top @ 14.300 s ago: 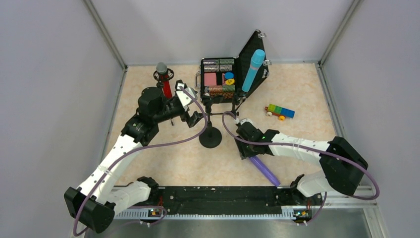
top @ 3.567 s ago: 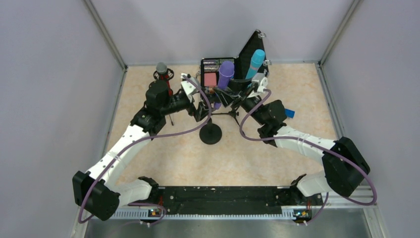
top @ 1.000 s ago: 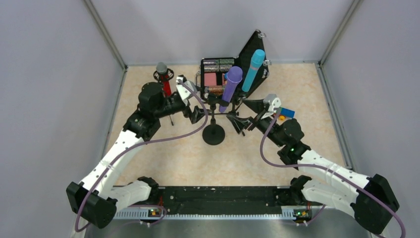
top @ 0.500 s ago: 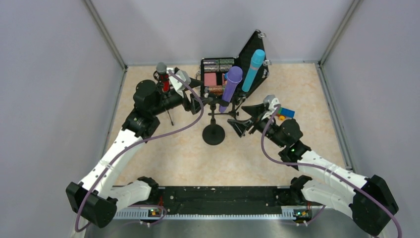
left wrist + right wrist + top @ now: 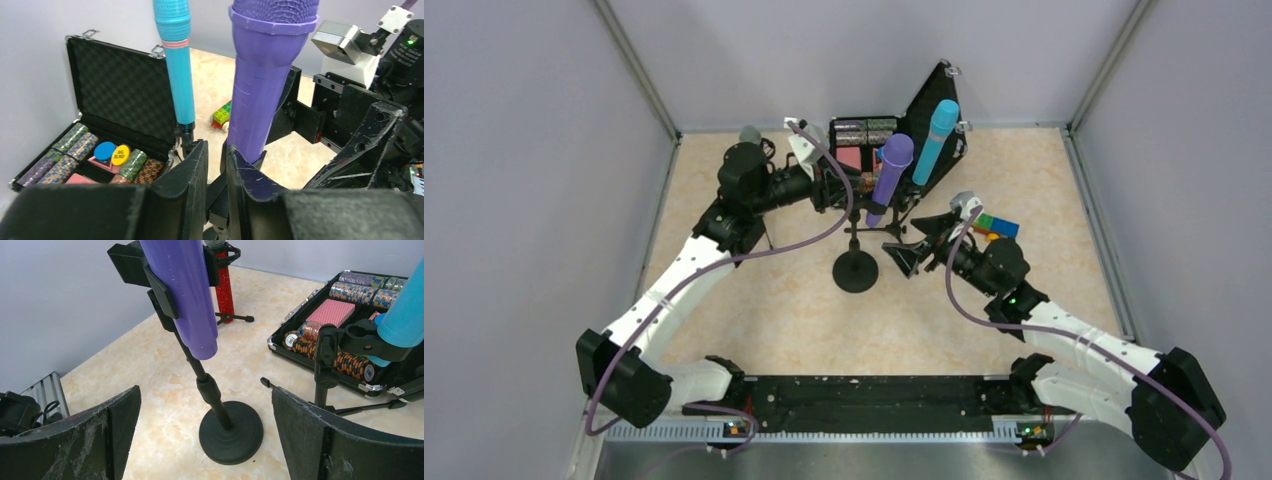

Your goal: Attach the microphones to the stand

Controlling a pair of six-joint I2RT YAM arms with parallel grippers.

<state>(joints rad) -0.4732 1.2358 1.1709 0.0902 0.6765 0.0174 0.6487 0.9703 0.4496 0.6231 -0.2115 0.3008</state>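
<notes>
The purple microphone [image 5: 889, 178] [image 5: 265, 85] [image 5: 187, 290] sits upright in the clip of the round-base stand [image 5: 855, 272] [image 5: 231, 432]. My left gripper [image 5: 836, 192] [image 5: 216, 147] is at the stand's neck just under the clip, with its fingers nearly together on the black joint. My right gripper [image 5: 912, 238] [image 5: 206, 389] hangs wide open to the right of the stand, holding nothing. The light blue microphone [image 5: 935, 140] [image 5: 177, 65] [image 5: 405, 315] stands in a tripod holder. The red microphone [image 5: 224, 285] stands in another holder, mostly hidden behind the left arm in the top view.
An open black case of poker chips [image 5: 864, 135] [image 5: 125, 100] [image 5: 325, 325] stands at the back behind the stands. A toy-brick car [image 5: 996, 224] [image 5: 222, 112] lies to the right. Tripod legs [image 5: 235, 316] spread over the floor, and grey walls enclose the table.
My left gripper has swung right, from beside the red microphone to the stand's neck, and has closed from wide open. The right gripper has opened and moved up.
</notes>
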